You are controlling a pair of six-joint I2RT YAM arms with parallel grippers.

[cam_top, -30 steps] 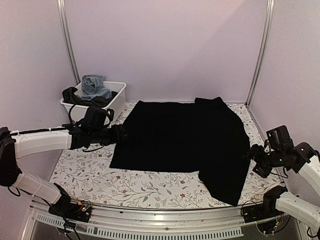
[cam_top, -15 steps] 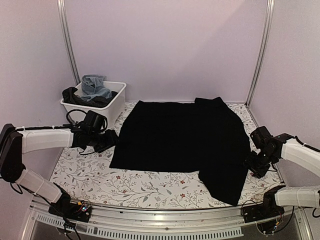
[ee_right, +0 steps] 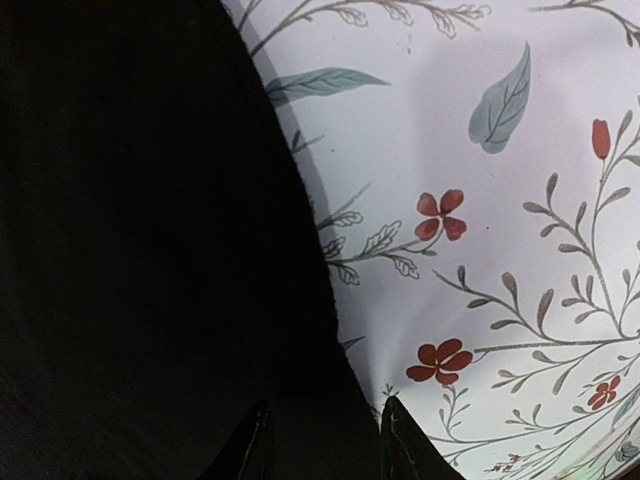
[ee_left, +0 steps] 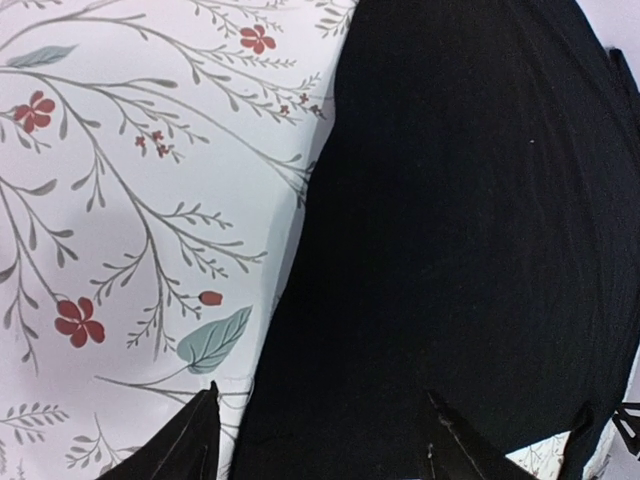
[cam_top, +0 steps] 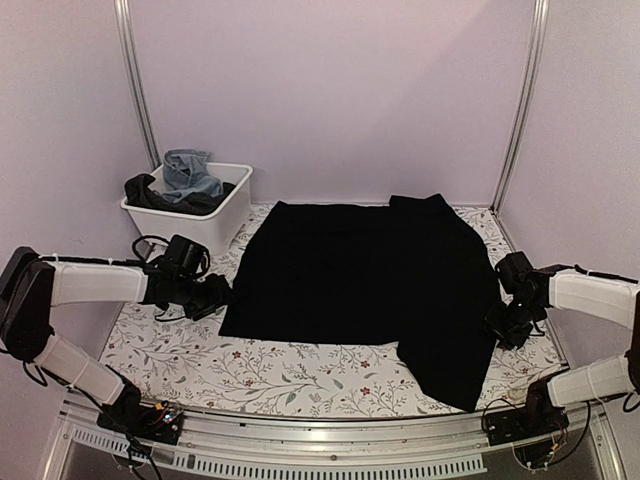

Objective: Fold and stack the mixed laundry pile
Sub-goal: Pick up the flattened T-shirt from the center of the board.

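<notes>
Black cloth (cam_top: 370, 275) flat on floral tabletop (cam_top: 300, 375), lilac walls (cam_top: 330, 90) around; left gripper (ee_left: 320, 400) released, right gripper (ee_right: 326, 410) part-closed at cloth edge, grip indeterminable.

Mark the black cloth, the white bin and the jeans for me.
black cloth (cam_top: 360, 280): top external view, middle of the spread fabric.
white bin (cam_top: 235, 205): top external view, its right side wall.
jeans (cam_top: 190, 172): top external view, light blue bundle above the rim.

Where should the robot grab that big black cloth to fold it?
Probably by its left and right edges, coming in low from each side. The large black cloth lies flat on the flowered table cover, so only its thin edges can be pinched.
</notes>
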